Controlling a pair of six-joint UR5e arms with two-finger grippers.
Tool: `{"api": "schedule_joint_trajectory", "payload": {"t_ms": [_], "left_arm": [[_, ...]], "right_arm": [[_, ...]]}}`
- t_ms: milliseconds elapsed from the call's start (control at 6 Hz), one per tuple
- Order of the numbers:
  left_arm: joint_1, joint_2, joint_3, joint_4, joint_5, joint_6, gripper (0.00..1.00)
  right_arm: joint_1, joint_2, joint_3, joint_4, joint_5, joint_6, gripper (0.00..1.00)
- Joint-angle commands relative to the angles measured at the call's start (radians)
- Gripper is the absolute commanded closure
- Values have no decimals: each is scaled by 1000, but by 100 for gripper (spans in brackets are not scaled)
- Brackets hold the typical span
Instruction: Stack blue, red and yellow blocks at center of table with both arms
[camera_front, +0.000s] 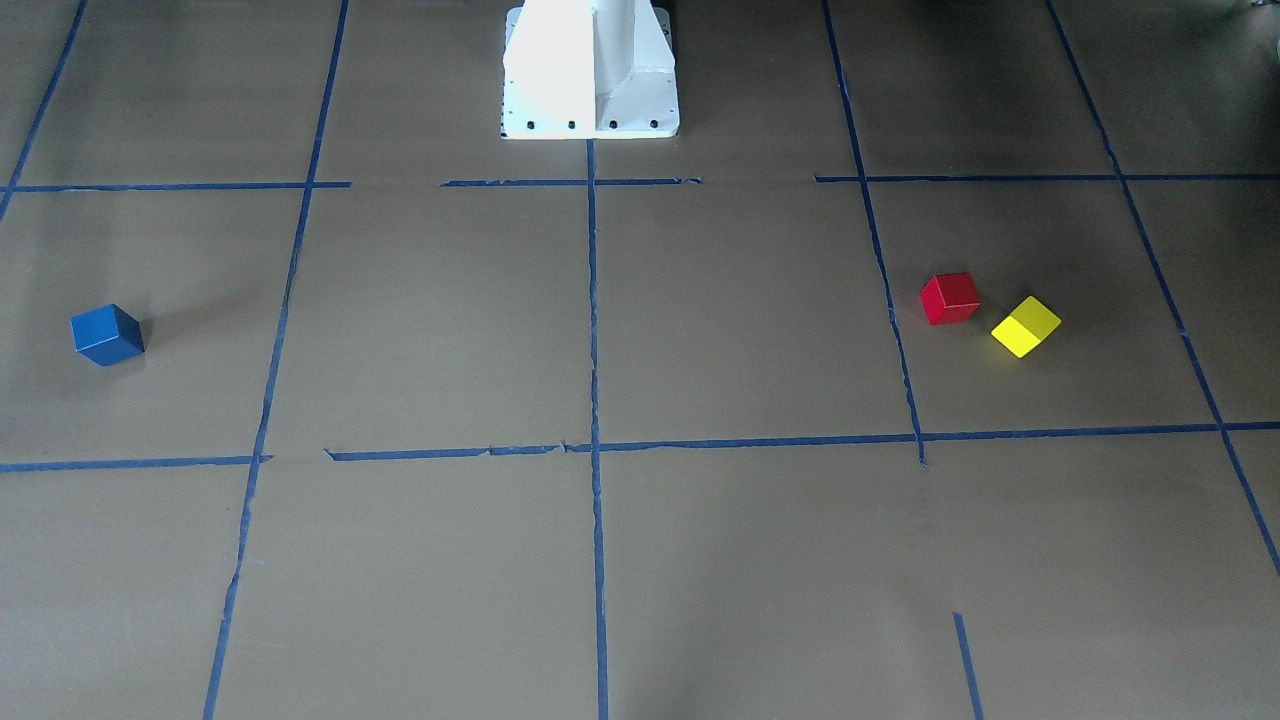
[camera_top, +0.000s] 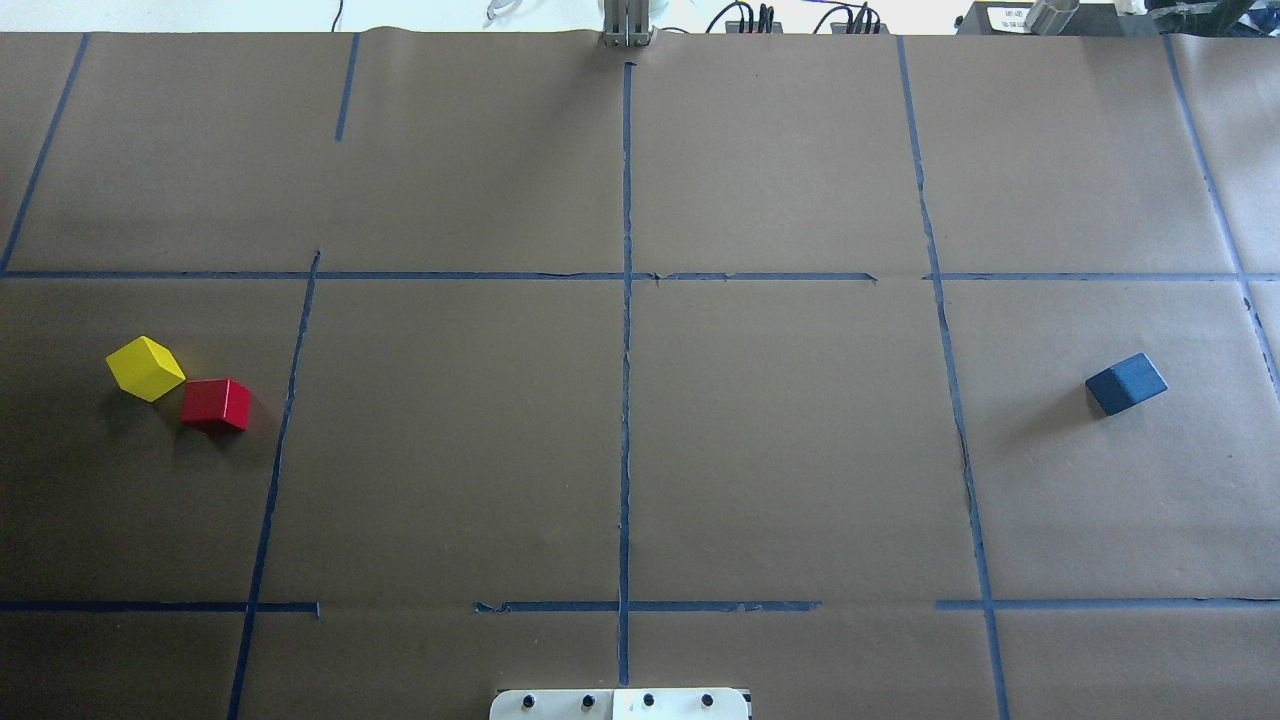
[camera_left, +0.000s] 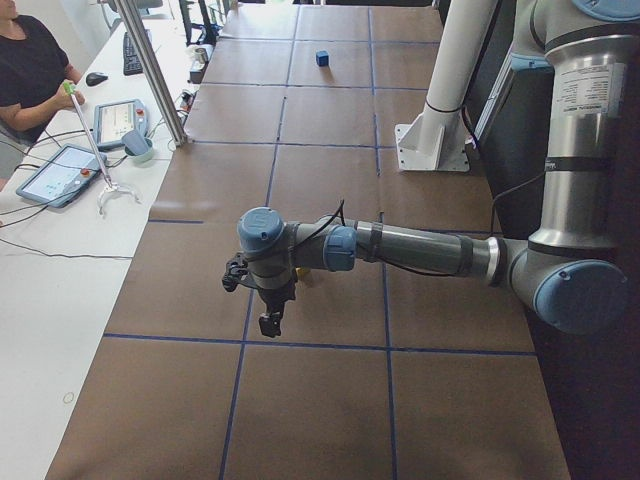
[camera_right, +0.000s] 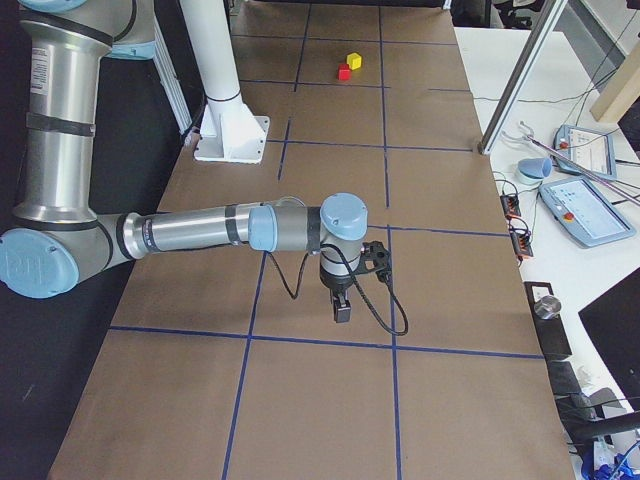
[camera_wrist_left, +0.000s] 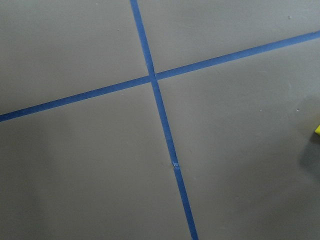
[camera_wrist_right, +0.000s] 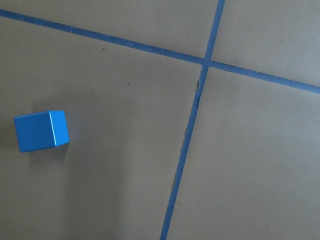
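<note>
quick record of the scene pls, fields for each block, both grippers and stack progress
blue block: alone on the table, robot's right side
red block: on the table, robot's left side
yellow block: close beside the red block, farther out; contact unclear
left gripper: above the table, pointing down, holds no block; open or shut cannot tell
right gripper: above the table, pointing down, holds no block; open or shut cannot tell
stack: not started, no block on another
</note>
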Motion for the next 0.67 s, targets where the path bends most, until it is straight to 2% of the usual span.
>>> {"api": "schedule_joint_trajectory", "payload": {"t_ms": [0,167,500], "left_arm": [[-1,1,-12,1,-5,-2,0],[-1,1,-13,-1,-2,-2,0],[-2,2,-35,-4,-5,1,0]], "right_arm": [[-12,1,-2,4,22,-1,0],[-15,1,-2,4,51,-3,0],[-98,3,1,9,94,2,0]]}}
